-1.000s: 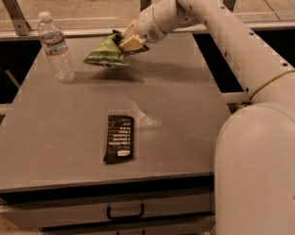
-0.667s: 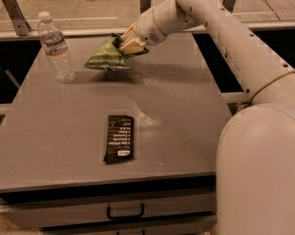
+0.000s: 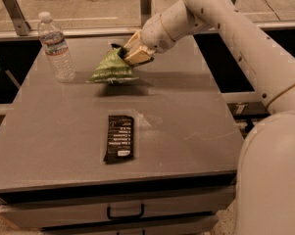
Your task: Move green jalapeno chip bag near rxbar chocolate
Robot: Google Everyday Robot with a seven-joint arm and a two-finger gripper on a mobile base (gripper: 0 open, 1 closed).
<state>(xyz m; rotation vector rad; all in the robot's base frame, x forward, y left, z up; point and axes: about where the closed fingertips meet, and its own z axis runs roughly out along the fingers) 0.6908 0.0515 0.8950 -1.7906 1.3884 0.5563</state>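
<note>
The chip bag [image 3: 111,68] hangs toward the far side of the table [image 3: 186,111]. Its upper right corner is pinched in the gripper [image 3: 135,53], which sits at about 2 o'clock from the bag's middle and is clenched on the crinkly sealed end. The bag's lower edge droops over a dark shadow, and it cannot be told whether that edge brushes the table or hangs just clear of it. The chocolate bar [image 3: 120,137] lies flat at roughly 6 o'clock from the bag, well apart from it and nearer the front edge, with its long side running front to back. A water bottle [image 3: 56,48] stands upright at 9 o'clock from the bag, near it but not touching. The step in hand looks like the carry. To do it well, the arm should draw the bag straight toward 6 o'clock, away from the bottle, keeping it high enough that the loose end does not drag or catch. The pinch holds only one corner, so a slow, steady move would suit the slippery foil. The bag is best set down just beside the bar, at its 12 or 3 o'clock, without landing on it or nudging it.
</note>
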